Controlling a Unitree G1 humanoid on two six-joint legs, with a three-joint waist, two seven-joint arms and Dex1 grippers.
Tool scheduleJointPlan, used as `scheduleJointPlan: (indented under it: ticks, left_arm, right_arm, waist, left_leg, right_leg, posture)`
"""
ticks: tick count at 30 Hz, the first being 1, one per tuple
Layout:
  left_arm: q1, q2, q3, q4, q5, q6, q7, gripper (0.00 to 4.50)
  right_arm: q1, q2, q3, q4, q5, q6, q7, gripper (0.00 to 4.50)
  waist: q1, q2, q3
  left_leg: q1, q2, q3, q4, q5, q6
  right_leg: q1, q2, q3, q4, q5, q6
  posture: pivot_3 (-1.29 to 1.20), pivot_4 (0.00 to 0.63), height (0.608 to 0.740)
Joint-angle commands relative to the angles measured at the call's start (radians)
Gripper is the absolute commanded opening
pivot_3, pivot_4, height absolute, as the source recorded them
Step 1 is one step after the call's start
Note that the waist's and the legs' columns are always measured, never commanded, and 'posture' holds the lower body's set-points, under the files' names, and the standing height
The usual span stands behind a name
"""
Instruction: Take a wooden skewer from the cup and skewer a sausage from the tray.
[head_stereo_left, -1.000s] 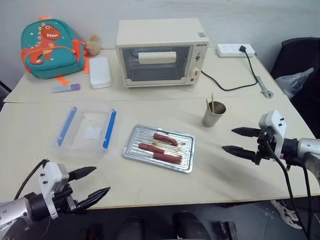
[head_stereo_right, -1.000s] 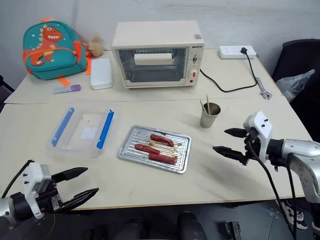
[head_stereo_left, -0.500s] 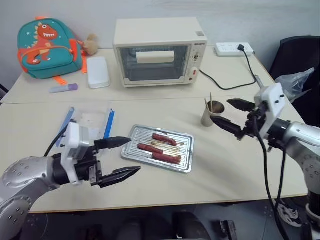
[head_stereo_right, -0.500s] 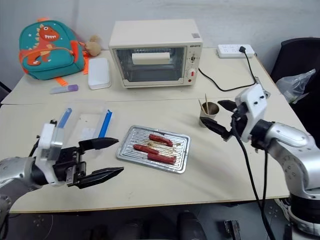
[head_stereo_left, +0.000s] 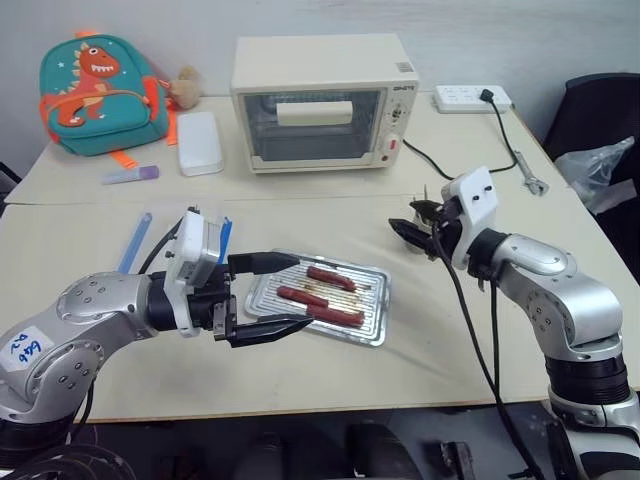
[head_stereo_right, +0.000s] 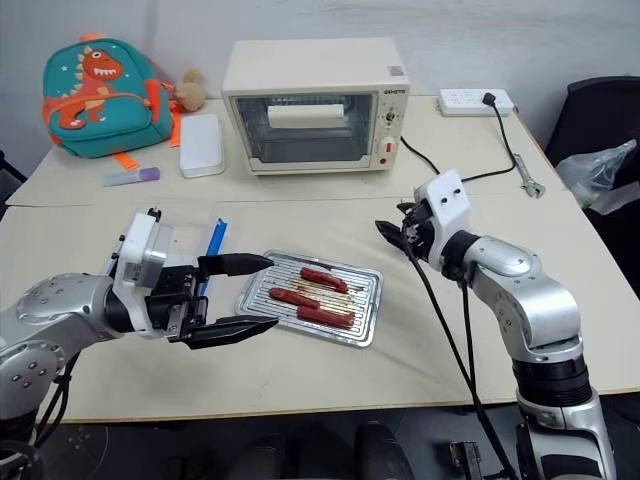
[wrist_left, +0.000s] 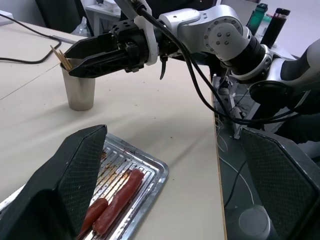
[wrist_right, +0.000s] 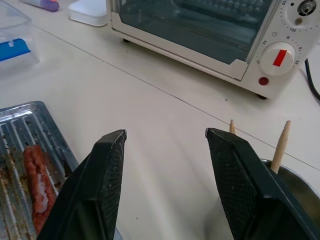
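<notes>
The grey metal cup (wrist_left: 81, 91) stands right of the tray with wooden skewers (wrist_left: 59, 53) sticking out of it. My right gripper (head_stereo_left: 403, 218) is level at the cup's rim and hides the cup from the head views. Its fingers (wrist_right: 107, 170) are open with only table between them. The skewers (wrist_right: 281, 145) and the cup (wrist_right: 295, 192) lie just outside one finger. The silver tray (head_stereo_left: 383, 300) holds three sausages (head_stereo_left: 330, 278). My left gripper (head_stereo_left: 303, 290) hovers open at the tray's left end, pointing right, holding nothing.
A toaster oven (head_stereo_left: 320, 100) stands at the back with its cable (head_stereo_left: 450, 175) trailing to a power strip (head_stereo_left: 470, 97). A backpack (head_stereo_left: 90, 95), a white box (head_stereo_left: 200, 143) and a purple tube (head_stereo_left: 130, 175) lie back left. A clear box with blue clips (head_stereo_left: 140, 235) sits behind my left arm.
My left gripper rose from the table's front edge and moved right to the tray. My right gripper swung left to the cup and its fingers narrowed.
</notes>
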Motion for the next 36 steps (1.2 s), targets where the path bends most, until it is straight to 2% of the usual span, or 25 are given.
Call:
scheduleJointPlan:
  ticks: [1, 13, 16, 22, 25, 29, 36]
  left_arm:
    - [-0.005, -0.002, 0.002, -0.015, 0.019, -0.024, -0.010, 4.50]
    - [-0.006, -0.002, 0.006, -0.022, 0.036, -0.028, -0.009, 4.50]
    - [-0.007, 0.000, 0.007, -0.023, 0.037, -0.029, -0.009, 4.50]
    - [-0.015, 0.002, 0.010, -0.026, 0.031, -0.025, -0.005, 4.50]
    - [-0.016, 0.002, 0.011, -0.027, 0.029, -0.024, -0.007, 4.50]
    - [-0.026, -0.002, 0.004, -0.023, 0.032, -0.026, -0.005, 4.50]
    - [-0.035, -0.003, 0.001, -0.015, 0.039, -0.029, -0.009, 4.50]
  right_arm:
    - [-0.019, 0.006, -0.031, 0.016, -0.032, -0.036, -0.024, 2.60]
    - [-0.033, 0.050, -0.038, 0.066, -0.055, -0.060, -0.033, 2.60]
    - [-0.036, 0.063, -0.037, 0.079, -0.059, -0.069, -0.034, 2.12]
    - [-0.044, 0.074, -0.043, 0.109, -0.082, -0.084, -0.054, 0.61]
    - [-0.044, 0.074, -0.045, 0.111, -0.084, -0.085, -0.057, 0.61]
    - [-0.040, 0.075, -0.049, 0.110, -0.087, -0.088, -0.062, 0.03]
    - [-0.043, 0.067, -0.058, 0.102, -0.098, -0.085, -0.069, 0.03]
  waist:
    - [0.000, 0.000, 0.000]
    - [-0.001, 0.000, 0.000]
    - [-0.001, 0.000, 0.000]
    - [-0.001, 0.000, 0.000]
    - [-0.001, 0.000, 0.000]
    - [-0.001, 0.000, 0.000]
    - [-0.001, 0.000, 0.000]
  left_leg:
    - [0.000, 0.000, 0.000, 0.000, 0.000, 0.000]
    - [0.000, 0.000, 0.000, 0.000, 0.000, 0.000]
    - [0.000, 0.000, 0.000, 0.000, 0.000, 0.000]
    - [0.000, 0.000, 0.000, 0.000, 0.000, 0.000]
    - [0.000, 0.000, 0.000, 0.000, 0.000, 0.000]
    - [0.000, 0.000, 0.000, 0.000, 0.000, 0.000]
    - [0.000, 0.000, 0.000, 0.000, 0.000, 0.000]
  right_leg:
    - [0.000, 0.000, 0.000, 0.000, 0.000, 0.000]
    - [0.000, 0.000, 0.000, 0.000, 0.000, 0.000]
    - [0.000, 0.000, 0.000, 0.000, 0.000, 0.000]
    - [0.000, 0.000, 0.000, 0.000, 0.000, 0.000]
    - [0.000, 0.000, 0.000, 0.000, 0.000, 0.000]
    - [0.000, 0.000, 0.000, 0.000, 0.000, 0.000]
    - [0.000, 0.000, 0.000, 0.000, 0.000, 0.000]
  posture:
    - [0.00, 0.150, 0.740]
    - [0.00, 0.150, 0.740]
    - [0.00, 0.150, 0.740]
    - [0.00, 0.150, 0.740]
    - [0.00, 0.150, 0.740]
    - [0.00, 0.150, 0.740]
    - [0.00, 0.150, 0.740]
